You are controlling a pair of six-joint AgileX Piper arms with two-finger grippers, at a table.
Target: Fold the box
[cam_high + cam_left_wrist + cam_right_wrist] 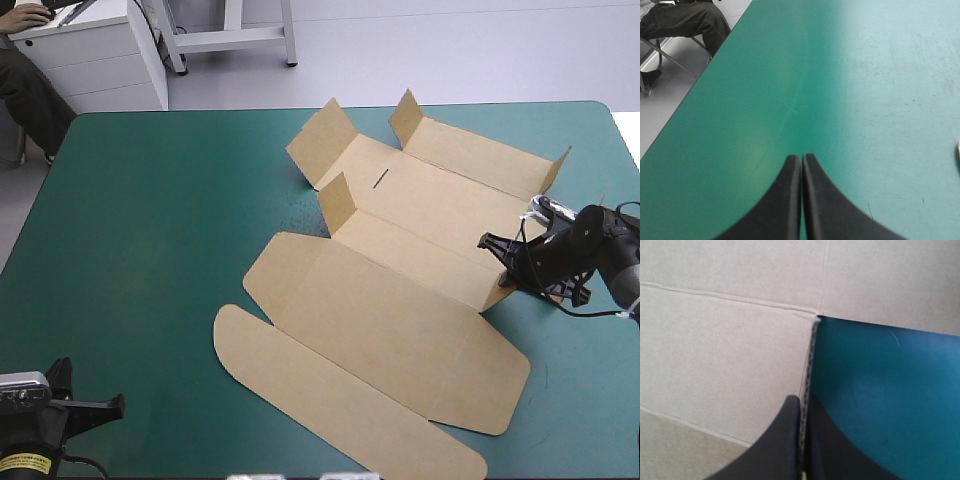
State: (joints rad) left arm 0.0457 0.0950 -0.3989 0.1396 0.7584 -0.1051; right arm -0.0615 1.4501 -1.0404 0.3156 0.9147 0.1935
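Raised box (400, 300) flap pinched by right fingers (787, 440); left fingers (782, 200) closed, empty, partly cropped in high view.

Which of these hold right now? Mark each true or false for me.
The right gripper is shut on an edge of the box. True.
The left gripper grips the box too. False: it is shut over bare teal-green cover, apart from the box.
Every part of the box lies flat. False: several flaps at its far end stand up.
The long rounded lid flap lies flat toward the table's near edge. True.
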